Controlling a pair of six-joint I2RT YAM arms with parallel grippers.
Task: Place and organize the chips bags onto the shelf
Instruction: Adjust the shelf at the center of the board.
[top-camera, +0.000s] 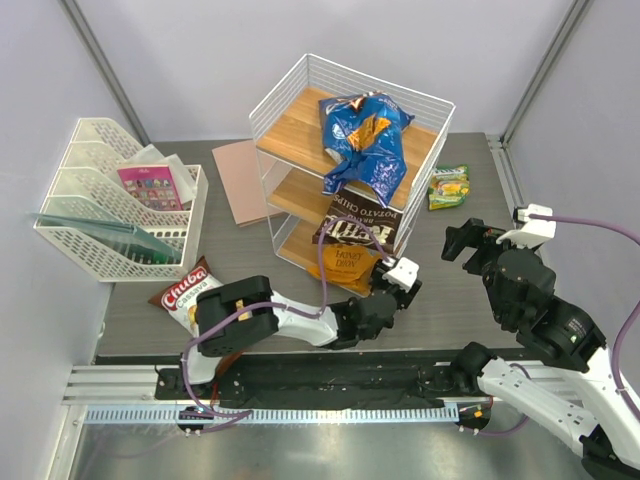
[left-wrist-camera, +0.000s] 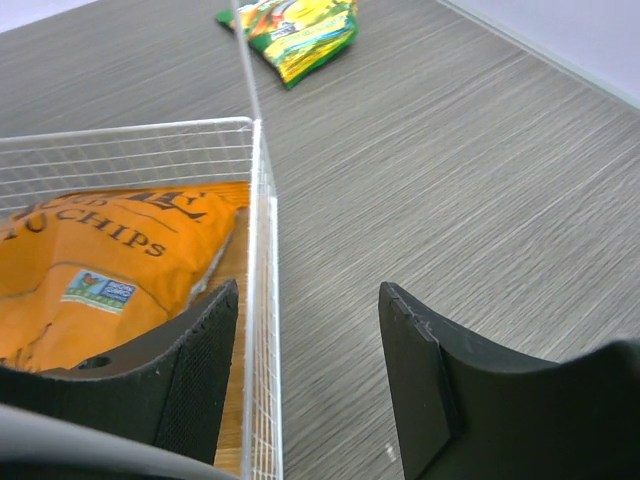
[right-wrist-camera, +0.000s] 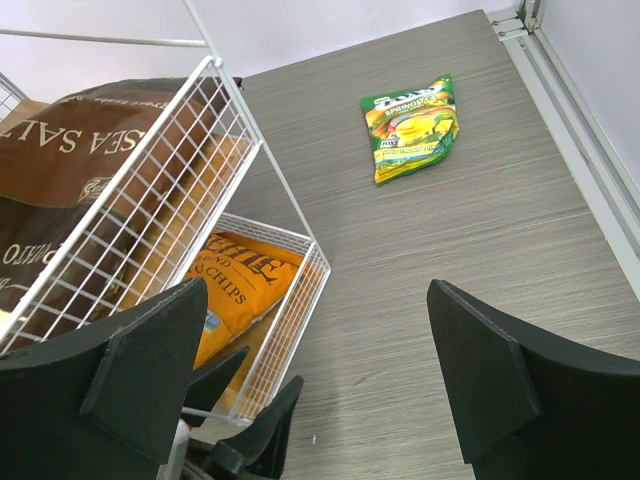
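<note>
Looking down at the shelf (top-camera: 298, 130), three chips bags sit on it. The blue Doritos bag (top-camera: 365, 140) is crumpled on the top board, and the dark brown Sea Salt bag (top-camera: 358, 222) is on the middle one, poking out past the front edge. The orange Honey Dijon bag (top-camera: 343, 268) lies flat in the bottom tier. The small green-yellow bag (top-camera: 449, 187) lies on the bench (top-camera: 440, 300) just right of the shelf, and the brown-white Chuba bag (top-camera: 187, 293) is front-left, beside the left arm. The left gripper (left-wrist-camera: 308, 300) is released and holds nothing, with one finger inside the bottom tier's wire wall over the orange bag and the other outside. The right gripper (right-wrist-camera: 320, 390) hangs spread wide over the bench right of the shelf, holding nothing.
</note>
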